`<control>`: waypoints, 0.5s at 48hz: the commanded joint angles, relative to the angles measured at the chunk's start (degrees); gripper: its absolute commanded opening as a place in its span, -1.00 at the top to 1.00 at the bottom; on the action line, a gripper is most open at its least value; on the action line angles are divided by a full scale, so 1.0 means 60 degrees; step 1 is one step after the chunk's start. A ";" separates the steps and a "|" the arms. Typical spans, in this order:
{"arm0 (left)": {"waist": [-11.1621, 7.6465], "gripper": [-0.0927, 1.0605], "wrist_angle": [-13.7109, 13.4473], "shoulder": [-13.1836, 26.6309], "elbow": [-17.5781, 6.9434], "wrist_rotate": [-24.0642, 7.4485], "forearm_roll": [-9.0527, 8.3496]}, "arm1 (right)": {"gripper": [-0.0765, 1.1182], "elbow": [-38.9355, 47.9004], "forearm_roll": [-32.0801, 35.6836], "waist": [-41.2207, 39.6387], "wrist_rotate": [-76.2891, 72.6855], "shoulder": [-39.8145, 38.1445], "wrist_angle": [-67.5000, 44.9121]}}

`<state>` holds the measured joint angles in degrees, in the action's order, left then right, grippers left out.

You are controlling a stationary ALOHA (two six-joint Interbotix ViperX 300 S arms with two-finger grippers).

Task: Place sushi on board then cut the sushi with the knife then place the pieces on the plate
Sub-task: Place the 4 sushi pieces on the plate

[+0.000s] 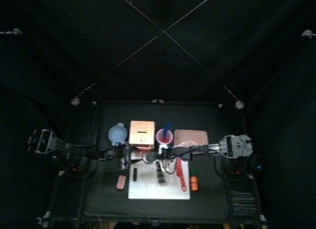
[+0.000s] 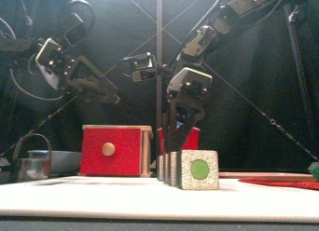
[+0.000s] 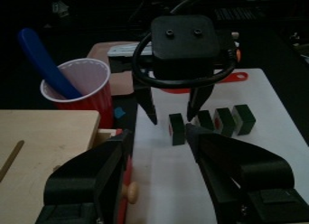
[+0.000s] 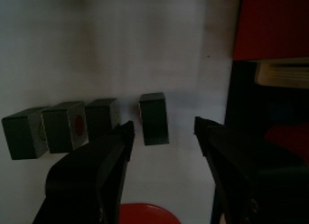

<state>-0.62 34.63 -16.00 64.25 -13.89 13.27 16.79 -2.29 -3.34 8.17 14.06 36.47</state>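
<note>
The sushi roll [image 2: 187,168] stands on the white board [image 1: 158,198], split into dark green blocks. Several blocks [image 4: 58,130] stay together and one block [image 4: 154,119] stands a little apart. My right gripper [image 3: 173,115] hangs just above that end of the row, open, with the separate block in line between its jaws. Behind the board, my left gripper [image 3: 161,146] is open and holds nothing. The red cup [image 3: 75,83] holds the blue knife [image 3: 36,51]. A red knife [image 1: 180,170] seems to lie on the board's right part.
The wooden box [image 2: 115,151] with its red drawer front stands behind the board, and the blue-grey bowl [image 2: 35,165] is to its left. The pink tray [image 1: 190,137] lies at the back right. Small orange toys [image 1: 122,181] [image 1: 194,184] lie at both sides of the board.
</note>
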 commanded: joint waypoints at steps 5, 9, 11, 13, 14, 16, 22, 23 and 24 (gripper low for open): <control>0.0059 -0.67 0.0103 -0.0044 -0.0029 0.0000 0.0044 | -0.45 -0.0103 -0.0146 0.0000 -0.0059 -0.0176 -0.0161; 0.0044 -0.67 0.0103 -0.0044 -0.0015 -0.0015 0.0103 | -0.33 -0.0088 -0.0264 0.0000 -0.0059 -0.0176 -0.0190; 0.0044 -0.67 0.0103 -0.0044 -0.0015 -0.0015 0.0132 | -0.26 -0.0073 -0.0308 -0.0015 -0.0073 -0.0161 -0.0220; 0.0044 -0.67 0.0103 -0.0015 -0.0015 -0.0015 0.0132 | -0.21 -0.0044 -0.0352 -0.0015 -0.0088 -0.0176 -0.0234; 0.0044 -0.67 0.0103 0.0000 0.0000 -0.0015 0.0132 | -0.19 -0.0029 -0.0366 -0.0015 -0.0088 -0.0176 -0.0234; 0.0044 -0.66 0.0103 0.0015 0.0000 -0.0015 0.0132 | -0.15 0.0015 -0.0454 -0.0029 -0.0088 -0.0161 -0.0234; 0.0044 -0.67 0.0103 0.0029 0.0044 0.0000 0.0132 | -0.15 0.0103 -0.0586 -0.0015 -0.0103 -0.0117 -0.0337; 0.0044 -0.67 0.0103 0.0029 0.0044 0.0000 0.0132 | -0.15 0.0103 -0.0601 -0.0015 -0.0117 -0.0088 -0.0366; 0.0044 -0.67 0.0103 0.0029 0.0059 0.0000 0.0132 | -0.15 0.0117 -0.0615 -0.0015 -0.0117 -0.0059 -0.0396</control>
<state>-0.53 34.72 -15.82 65.13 -13.89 14.06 17.58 -5.45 -3.34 7.56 14.24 34.63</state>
